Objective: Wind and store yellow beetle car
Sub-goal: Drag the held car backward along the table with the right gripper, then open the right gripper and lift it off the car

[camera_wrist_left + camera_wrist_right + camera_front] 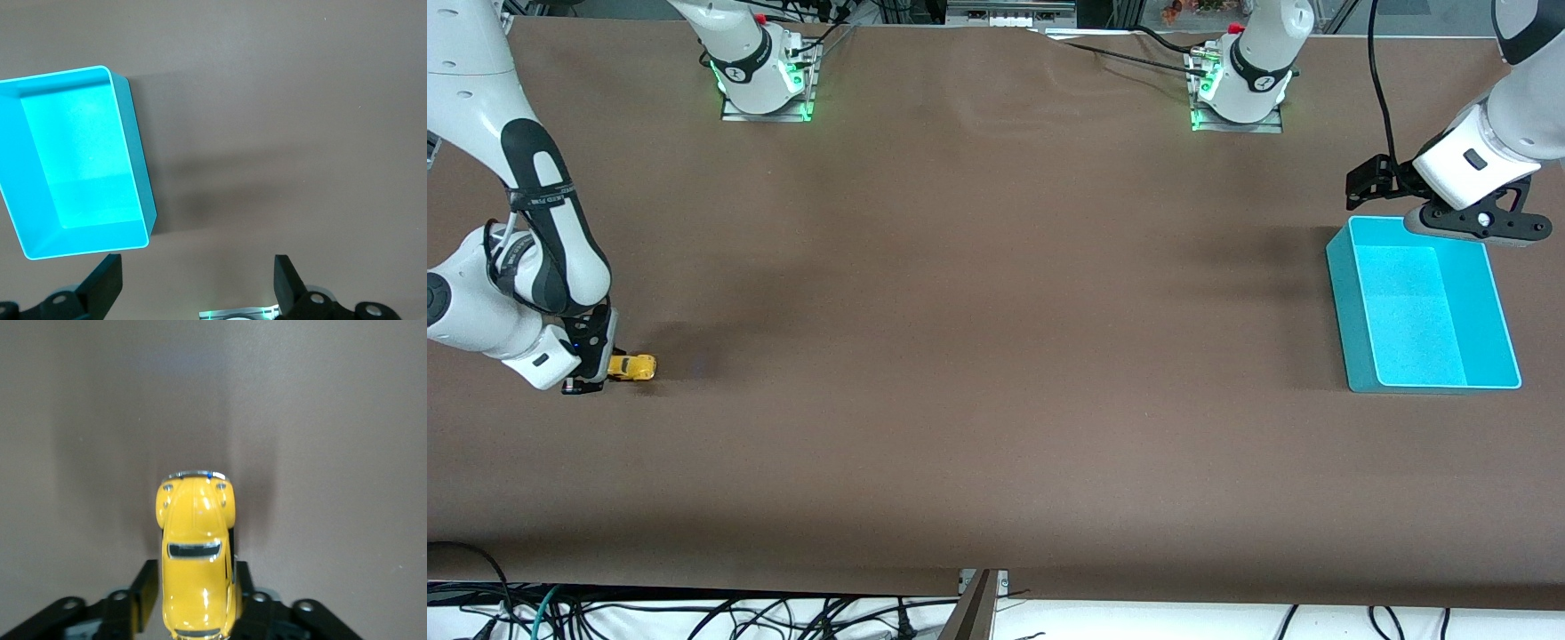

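The yellow beetle car [633,366] rests on the brown table near the right arm's end. My right gripper [596,373] is down at the table, its fingers half open at the car's rear sides. In the right wrist view the car [195,540] sits between the black fingers [148,583], nose pointing away from the gripper [197,580]. My left gripper [1476,222] hangs open and empty over the edge of the cyan bin [1343,293] that lies nearest the robots' bases. In the left wrist view its gripper [198,283] is spread wide, with the bin [137,160] to one side.
The cyan bin is empty and stands at the left arm's end of the table. Both arm bases [765,80] stand along the table's edge farthest from the front camera. Cables lie past the table's edge nearest that camera.
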